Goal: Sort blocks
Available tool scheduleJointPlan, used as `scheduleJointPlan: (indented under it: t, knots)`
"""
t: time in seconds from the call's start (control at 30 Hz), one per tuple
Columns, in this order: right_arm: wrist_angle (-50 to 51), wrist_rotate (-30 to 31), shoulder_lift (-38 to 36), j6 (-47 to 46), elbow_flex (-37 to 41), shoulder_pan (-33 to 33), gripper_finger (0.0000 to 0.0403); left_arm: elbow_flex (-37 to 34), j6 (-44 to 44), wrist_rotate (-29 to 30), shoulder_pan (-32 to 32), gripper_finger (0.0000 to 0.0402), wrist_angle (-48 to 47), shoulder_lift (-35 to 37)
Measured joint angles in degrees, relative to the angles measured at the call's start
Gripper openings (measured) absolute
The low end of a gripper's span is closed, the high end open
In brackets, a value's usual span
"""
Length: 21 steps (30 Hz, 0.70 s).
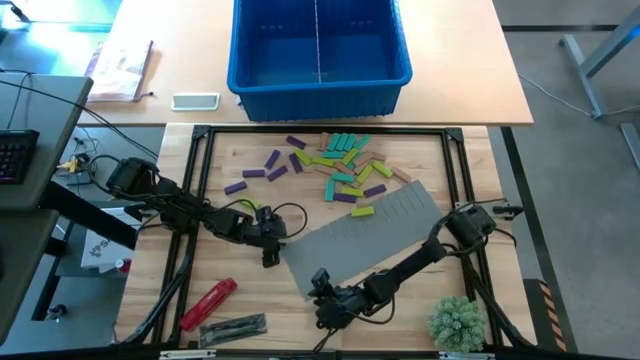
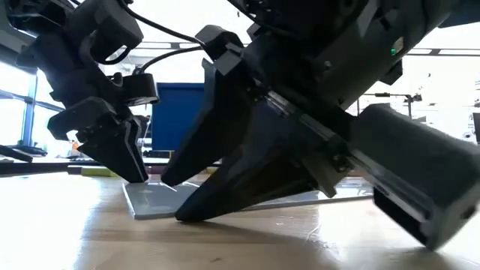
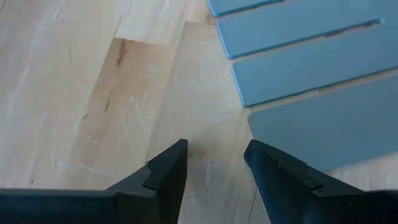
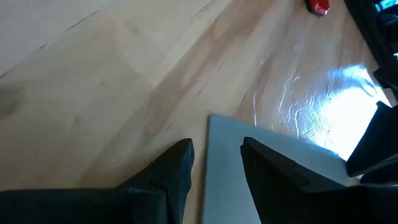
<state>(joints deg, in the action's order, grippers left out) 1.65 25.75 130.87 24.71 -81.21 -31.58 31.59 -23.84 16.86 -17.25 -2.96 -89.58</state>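
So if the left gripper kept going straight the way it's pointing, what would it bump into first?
Probably bare wooden table. The left gripper is open and empty, and the grey mat lies just off to one side.

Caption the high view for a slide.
Both grippers, left gripper and right gripper, open at the grey mat near edge; blocks unsorted beyond.

The mat (image 1: 365,232) is taken as landmark, lying on the desk (image 1: 215,170). The blocks (image 1: 335,165) are scattered just behind it, the bin (image 1: 318,45) farther behind. The left end effector (image 1: 270,243) is placed at its left edge, the right end effector (image 1: 325,305) at its front corner.
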Motion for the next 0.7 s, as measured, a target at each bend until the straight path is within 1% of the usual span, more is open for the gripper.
scheduleJointPlan:
  t: [0.23, 0.37, 0.47, 0.6, 0.7]
  knots:
    - [-0.2, -0.4, 0.0, 1.4, 0.0, 1.0, 0.0133, 0.0, 0.4, -1.0, 0.0, 0.0159, 0.0, 0.0]
    - [-0.2, -1.6, 0.0, 6.6, 0.0, 1.2, 0.0133, 0.0, 1.2, -1.3, 0.0, 0.0159, 0.0, 0.0]
    - [-0.1, -2.1, 0.0, 8.7, 0.0, 1.2, 0.0133, 0.0, 2.7, -2.4, 0.0, 0.0159, 0.0, 0.0]
    - [0.0, -2.4, -0.1, 9.0, 0.0, 0.9, 0.0133, 0.0, 4.6, -3.3, 0.0, 0.0158, 0.2, 0.0]
    - [0.2, -4.2, -0.1, 8.9, 0.0, -0.1, 0.0133, 0.0, 6.1, -4.0, 0.0, 0.0158, 0.2, 0.0]
